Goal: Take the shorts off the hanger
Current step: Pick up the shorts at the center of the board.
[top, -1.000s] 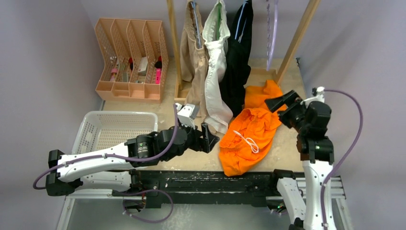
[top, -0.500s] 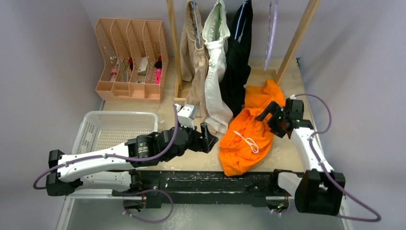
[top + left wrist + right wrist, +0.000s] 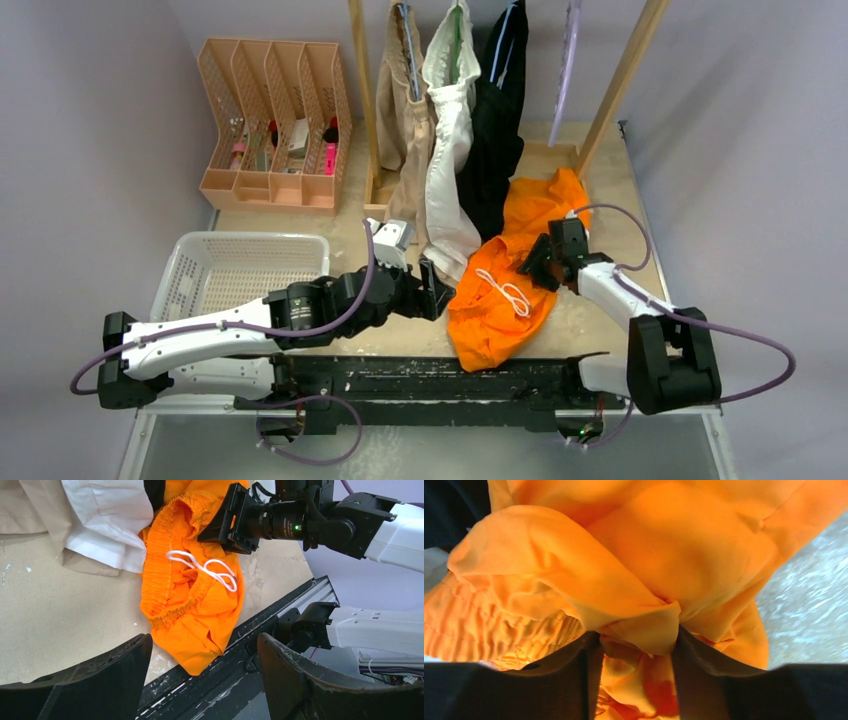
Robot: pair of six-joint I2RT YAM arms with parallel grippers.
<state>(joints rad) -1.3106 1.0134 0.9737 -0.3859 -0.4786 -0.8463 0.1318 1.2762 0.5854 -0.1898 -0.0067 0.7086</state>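
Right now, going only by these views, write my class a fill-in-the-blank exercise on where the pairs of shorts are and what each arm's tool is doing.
1. The bright orange cloth shorts lie crumpled on the ____.
2. The right tool is closing on a fold of them, while the left tool is ____ with nothing in it.
3. Between the hanging tan cloth shorts and the hanging black cloth shorts hangs the ____ pair.

Missing words: table; open; white
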